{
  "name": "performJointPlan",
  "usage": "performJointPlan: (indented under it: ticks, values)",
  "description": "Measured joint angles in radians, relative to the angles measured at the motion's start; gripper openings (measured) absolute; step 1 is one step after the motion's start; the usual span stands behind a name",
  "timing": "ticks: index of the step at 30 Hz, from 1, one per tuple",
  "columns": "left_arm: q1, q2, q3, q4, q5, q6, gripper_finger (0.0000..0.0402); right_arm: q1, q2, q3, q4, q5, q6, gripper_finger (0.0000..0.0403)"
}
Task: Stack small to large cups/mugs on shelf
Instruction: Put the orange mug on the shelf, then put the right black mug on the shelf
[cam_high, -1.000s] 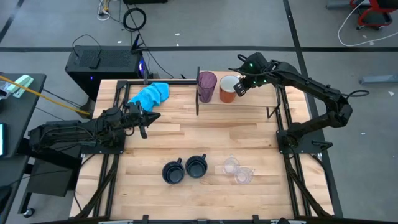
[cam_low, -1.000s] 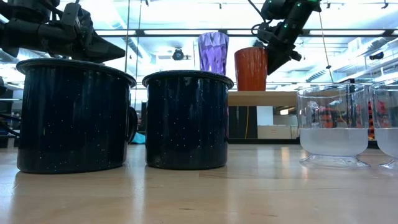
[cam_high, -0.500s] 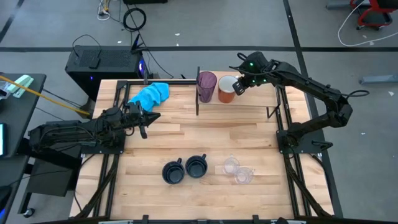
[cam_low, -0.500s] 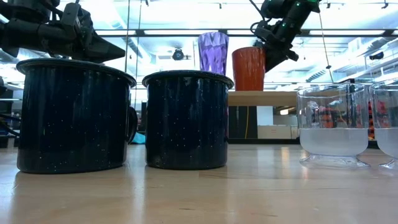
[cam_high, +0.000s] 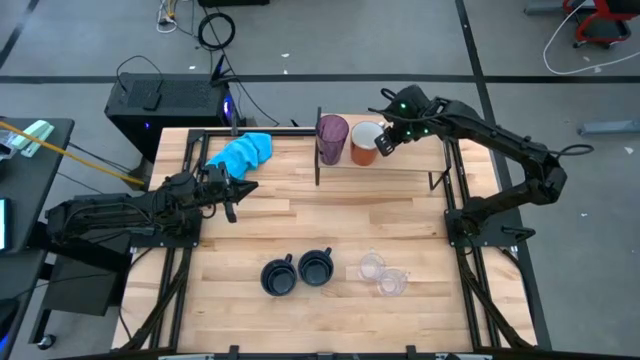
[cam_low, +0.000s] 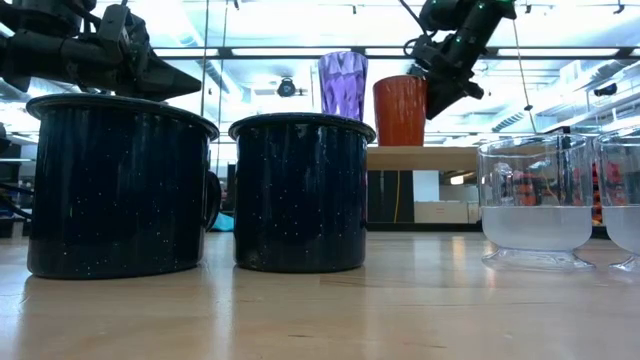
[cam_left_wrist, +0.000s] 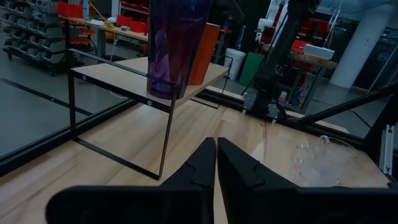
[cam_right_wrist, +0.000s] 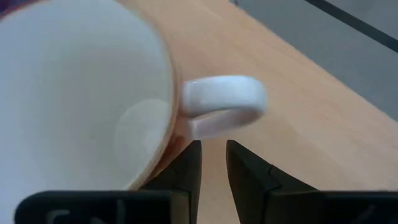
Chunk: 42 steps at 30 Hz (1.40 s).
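The orange mug (cam_high: 366, 143) with a white inside stands upright on the shelf (cam_high: 400, 165) beside the purple tumbler (cam_high: 332, 138). My right gripper (cam_right_wrist: 213, 155) slants down at the mug's white handle (cam_right_wrist: 224, 102), narrowly open, with bare wood showing in the gap. Its fingertips stop short of the handle. Two navy mugs (cam_high: 277, 277) (cam_high: 315, 267) and two clear cups (cam_high: 372, 266) (cam_high: 390, 284) stand on the tabletop near its front edge. My left gripper (cam_left_wrist: 216, 149) is shut and holds nothing, hovering level over the table's left side. My right gripper has one finger (cam_right_wrist: 186, 165) right beside the mug's orange wall (cam_right_wrist: 177, 140), under the handle. I cannot tell whether it touches the wall. Nothing lies between the two fingers.
A bright blue cloth (cam_high: 242, 152) lies crumpled at the table's far left. The shelf's thin black uprights (cam_left_wrist: 166, 140) stand between my left gripper and the tumbler. Bare wood lies between the shelf and the row of mugs.
The orange mug has slid a little along the shelf toward the purple tumbler and now stands still. My right gripper has stayed by its handle.
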Motion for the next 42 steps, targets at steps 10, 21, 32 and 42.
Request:
performJointPlan:
  ticks: [10,21,32,42]
  values:
    - [0.000,0.000,0.000,0.000,0.000,-0.001,0.0031,0.021,0.000,0.000,0.003,-0.008,-0.012,0.0082]
    - [0.000,0.000,0.000,0.000,0.000,-0.001,0.0026,0.021,0.000,0.000,0.032,-0.009,-0.008,0.0082]
    - [0.000,0.000,0.000,0.000,0.000,-0.001,0.0024,0.021,0.000,0.000,0.036,-0.008,-0.012,0.0082]
    - [0.000,0.000,0.000,-0.005,0.000,-0.031,0.0022,-0.003,0.000,0.027,-0.069,-0.006,-0.022,0.0082]
